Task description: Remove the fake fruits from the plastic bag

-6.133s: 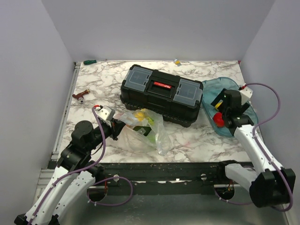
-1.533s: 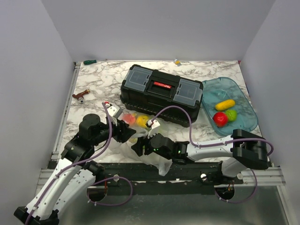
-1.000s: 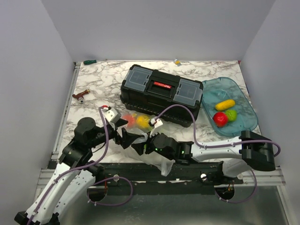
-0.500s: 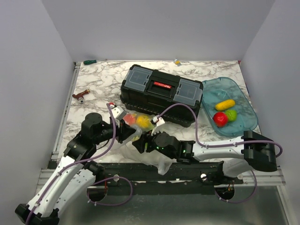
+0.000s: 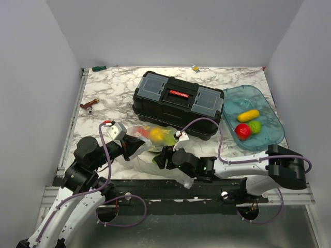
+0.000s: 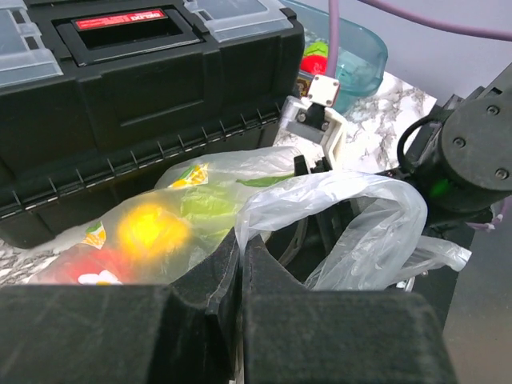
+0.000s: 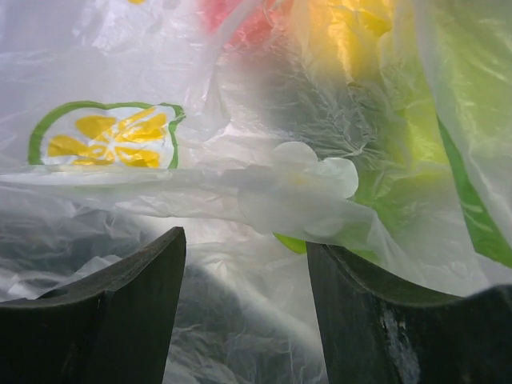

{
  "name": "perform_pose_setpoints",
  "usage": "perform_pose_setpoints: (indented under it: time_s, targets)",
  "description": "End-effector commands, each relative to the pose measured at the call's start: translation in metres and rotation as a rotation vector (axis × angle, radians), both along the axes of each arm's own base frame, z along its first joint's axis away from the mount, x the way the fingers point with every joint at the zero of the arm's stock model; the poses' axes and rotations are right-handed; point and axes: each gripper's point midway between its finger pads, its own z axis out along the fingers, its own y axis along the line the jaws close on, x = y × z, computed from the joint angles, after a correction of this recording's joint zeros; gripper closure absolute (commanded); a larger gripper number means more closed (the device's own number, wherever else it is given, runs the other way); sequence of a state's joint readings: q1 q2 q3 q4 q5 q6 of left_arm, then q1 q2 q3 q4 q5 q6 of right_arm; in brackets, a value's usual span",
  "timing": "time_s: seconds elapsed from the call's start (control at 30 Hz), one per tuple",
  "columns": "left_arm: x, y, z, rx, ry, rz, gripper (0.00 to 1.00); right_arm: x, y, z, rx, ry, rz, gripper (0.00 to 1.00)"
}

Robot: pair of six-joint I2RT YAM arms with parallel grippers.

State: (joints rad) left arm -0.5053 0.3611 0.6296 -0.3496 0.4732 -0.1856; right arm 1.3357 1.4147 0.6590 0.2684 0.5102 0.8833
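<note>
Fake fruits: a yellow-orange fruit [image 6: 152,230] and a red fruit [image 6: 80,274] sit inside the film, just beyond the left fingertips, the yellow-orange one to their right. Something green shows to the right of them.
Plastic bag [image 5: 155,145]: lies crumpled between the two grippers, with its loose rim running from the left fingers toward the right ones.
Left gripper [image 6: 239,238]: fingers are together, pinching a fold of the bag's rim.
Right gripper [image 7: 244,320]: fingers are apart with nothing between them. A twisted strip of film lies just ahead of the tips, and blurred fruit colours show past it.
Step in hand: probably holding the mouth up so the right fingers can enter.
Next move: the right fingers need to get past that strip and close on one fruit only, without catching film.
Black toolbox [image 5: 178,103]: stands just behind the bag, beyond both sets of fingers.
Blue tray [image 5: 271,116]: sits well to the right of the right fingers and holds three more fruits [image 5: 243,130].
</note>
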Motion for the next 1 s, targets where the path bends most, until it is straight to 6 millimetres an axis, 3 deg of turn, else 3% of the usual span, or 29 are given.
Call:
perform_pose_setpoints:
  time_s: [0.0, 0.47, 0.8, 0.97]
  targets:
    - [0.000, -0.006, -0.006, 0.008, 0.027, -0.036, 1.00, 0.008, 0.006, -0.010, -0.075, -0.035, -0.016, 0.36]
    - [-0.017, -0.022, -0.009, 0.000, 0.056, -0.183, 1.00, 0.066, 0.012, -0.013, -0.445, -0.371, -0.113, 0.33]
    - [-0.013, -0.021, -0.012, 0.008, 0.063, -0.167, 1.00, 0.079, 0.028, -0.025, -0.579, -0.512, -0.051, 0.09]
    - [-0.010, -0.020, -0.012, 0.015, 0.067, -0.153, 1.00, 0.081, 0.037, -0.040, -0.612, -0.527, -0.020, 0.07]
